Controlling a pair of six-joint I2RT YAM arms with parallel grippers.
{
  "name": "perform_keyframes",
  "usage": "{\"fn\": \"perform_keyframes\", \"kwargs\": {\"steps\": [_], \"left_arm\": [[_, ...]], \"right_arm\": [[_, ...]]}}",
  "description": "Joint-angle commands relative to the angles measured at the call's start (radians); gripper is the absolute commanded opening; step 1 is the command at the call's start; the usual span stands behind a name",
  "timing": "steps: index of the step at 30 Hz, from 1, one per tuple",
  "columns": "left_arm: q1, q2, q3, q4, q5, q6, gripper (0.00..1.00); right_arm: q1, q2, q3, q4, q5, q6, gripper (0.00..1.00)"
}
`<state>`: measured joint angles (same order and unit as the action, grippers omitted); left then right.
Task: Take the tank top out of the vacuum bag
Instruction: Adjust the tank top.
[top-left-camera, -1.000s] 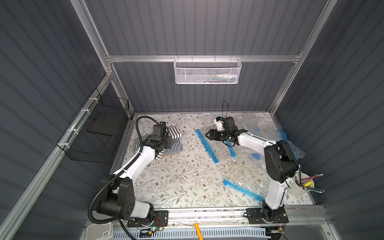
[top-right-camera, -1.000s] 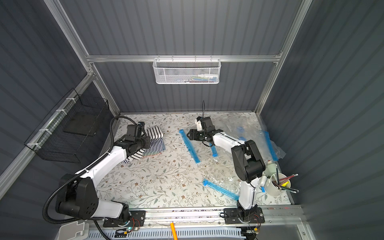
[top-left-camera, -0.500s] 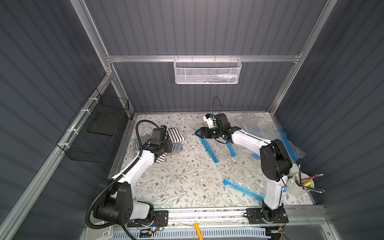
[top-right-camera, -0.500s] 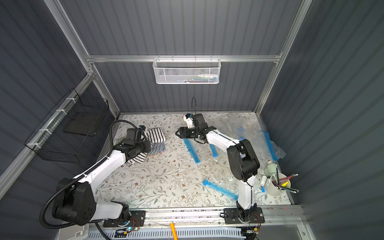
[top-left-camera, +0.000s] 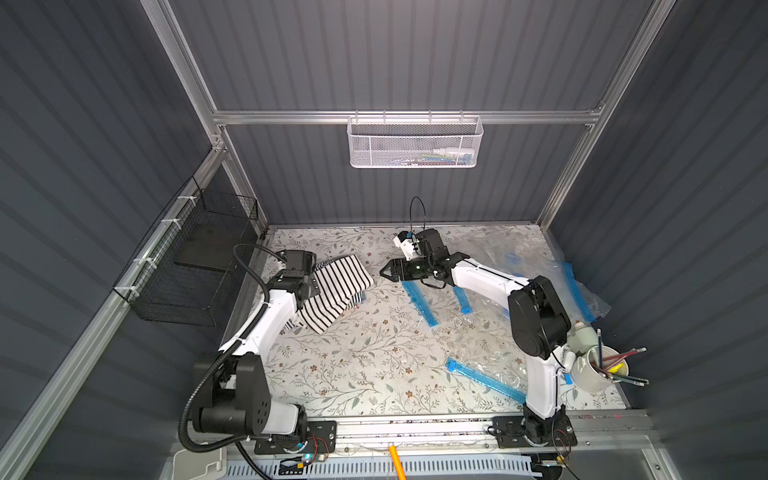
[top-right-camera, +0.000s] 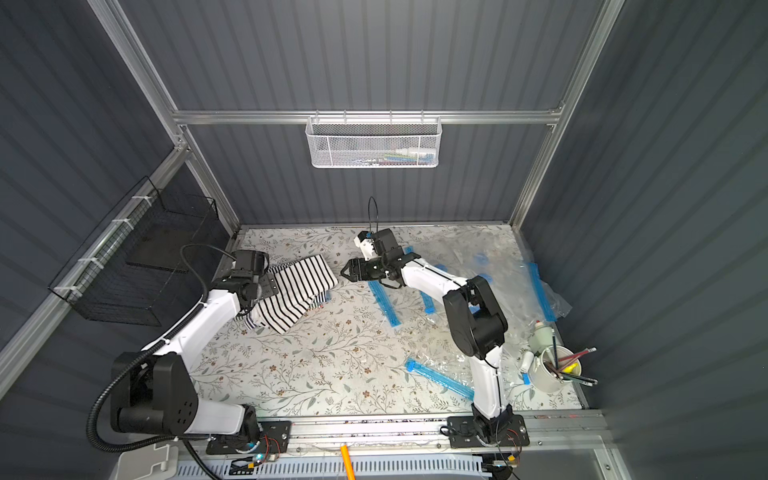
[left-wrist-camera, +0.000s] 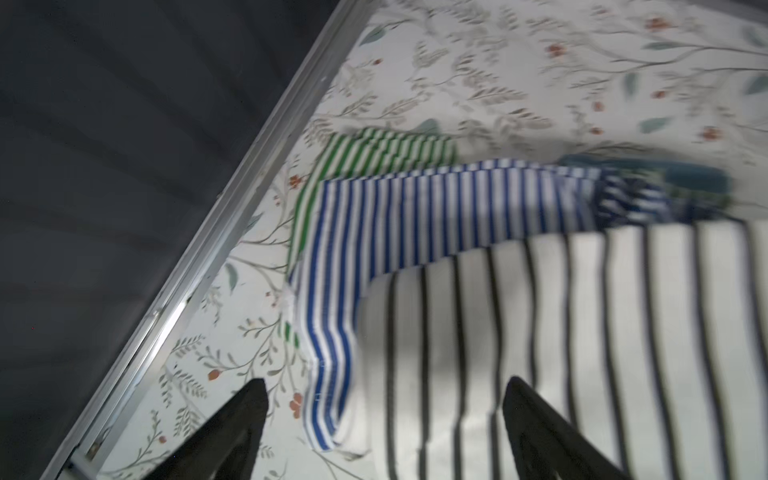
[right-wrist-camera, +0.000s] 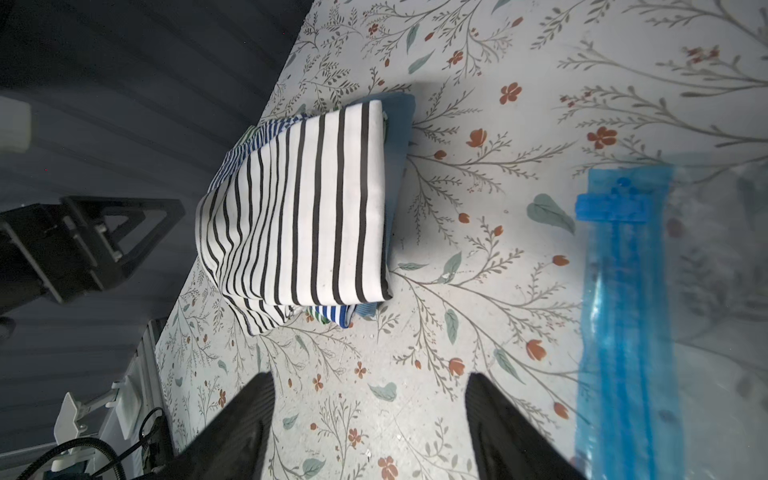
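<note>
Spread wide, the left gripper (left-wrist-camera: 386, 381) hangs over one end of the tank top (left-wrist-camera: 582, 332). Its dark fingers (left-wrist-camera: 245, 419) stand well apart and clamp nothing, though this wrist view is blurred. The right gripper (right-wrist-camera: 370, 380) is also parted and empty, above the bare floral table (right-wrist-camera: 478, 291) between the tank top and the vacuum bag (right-wrist-camera: 623, 311).

A white mesh basket (top-left-camera: 415, 143) hangs on the back rail with a few small items inside, too small to name. A black wire basket (top-left-camera: 178, 303) hangs on the left wall, and something dark and flat lies in it. At the front right corner a white cup (top-left-camera: 586, 380) holds pencils and pens, with a white bottle (top-left-camera: 582, 334) just beside it. The vacuum bag lies flat and clear, the table pattern showing through it, with a blue zip strip and a blue slider clip. More clear bags (top-left-camera: 573, 286) are heaped along the right side, and another bag (top-left-camera: 484, 376) lies near the front.

The tank top is white with black stripes, folded into a thick pad. In both top views (top-left-camera: 336, 286) (top-right-camera: 297, 291) it sits outside every bag, at the left rear of the table near the edge rail. It tops a small stack: a blue-and-white striped garment (left-wrist-camera: 415, 216), a green-and-white striped garment (left-wrist-camera: 374, 153) and a plain blue piece (right-wrist-camera: 399, 124) lie beneath it.
</note>
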<state>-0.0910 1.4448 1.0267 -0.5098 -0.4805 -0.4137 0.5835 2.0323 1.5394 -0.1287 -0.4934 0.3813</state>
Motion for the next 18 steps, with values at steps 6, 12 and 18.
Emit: {"fn": "perform_keyframes", "kwargs": {"steps": [6,12,18], "left_arm": [[0.014,0.090,0.004,-0.033,0.009,-0.042,0.81],[0.016,0.090,0.016,0.017,0.063,-0.028,0.31],[0.015,0.141,0.055,-0.033,-0.022,-0.023,0.18]], "right_arm": [[-0.003,-0.018,-0.006,-0.034,0.023,-0.038,0.74],[-0.006,-0.022,-0.026,-0.035,0.048,-0.034,0.72],[-0.022,-0.042,-0.056,-0.031,0.067,-0.027,0.71]]}}
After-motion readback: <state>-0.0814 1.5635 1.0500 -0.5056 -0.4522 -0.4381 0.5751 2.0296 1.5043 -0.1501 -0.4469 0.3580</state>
